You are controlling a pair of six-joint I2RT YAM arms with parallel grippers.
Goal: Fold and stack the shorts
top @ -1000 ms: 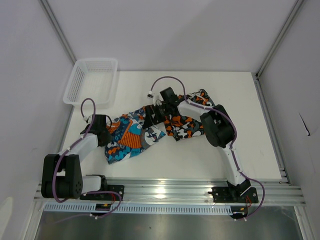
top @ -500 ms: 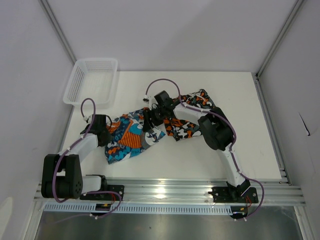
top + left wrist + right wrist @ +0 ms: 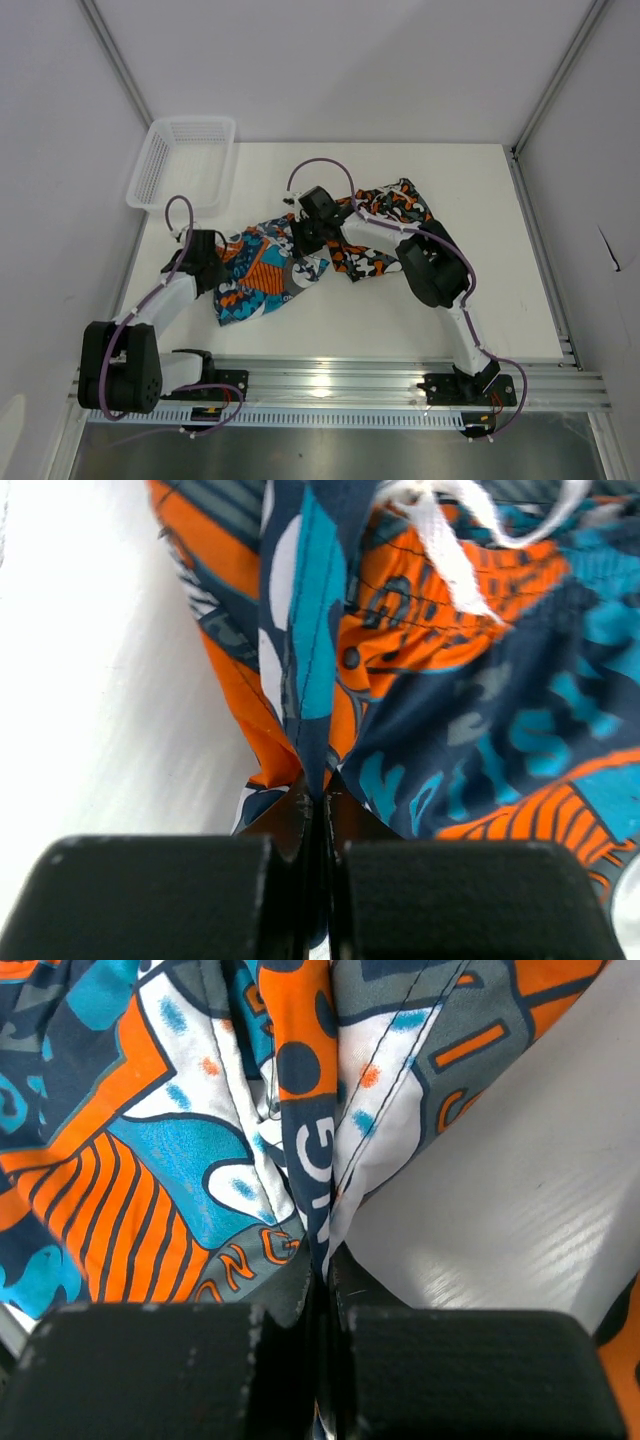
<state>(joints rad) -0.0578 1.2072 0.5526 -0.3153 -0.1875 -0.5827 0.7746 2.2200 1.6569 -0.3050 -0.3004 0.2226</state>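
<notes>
The blue-teal, orange and white cartoon shorts (image 3: 262, 278) lie crumpled on the white table, left of centre. The orange, black and grey camouflage shorts (image 3: 388, 228) lie to their right, partly under the right arm. My left gripper (image 3: 214, 264) is shut on a pinched fold at the cartoon shorts' left edge (image 3: 300, 650), close to the white drawstring (image 3: 440, 550). My right gripper (image 3: 301, 240) is shut on a fold at their upper right edge (image 3: 305, 1150). In both wrist views the fabric runs straight into the closed jaws (image 3: 318, 798) (image 3: 322, 1272).
A white mesh basket (image 3: 183, 160) stands at the table's back left corner, partly over the edge. Bare white table (image 3: 520, 1190) shows beside the fabric. Grey walls and metal rails close in both sides.
My right gripper has turned a little and gone from open to shut on the cartoon shorts' edge. The left gripper stayed shut on its fold and shifted slightly.
</notes>
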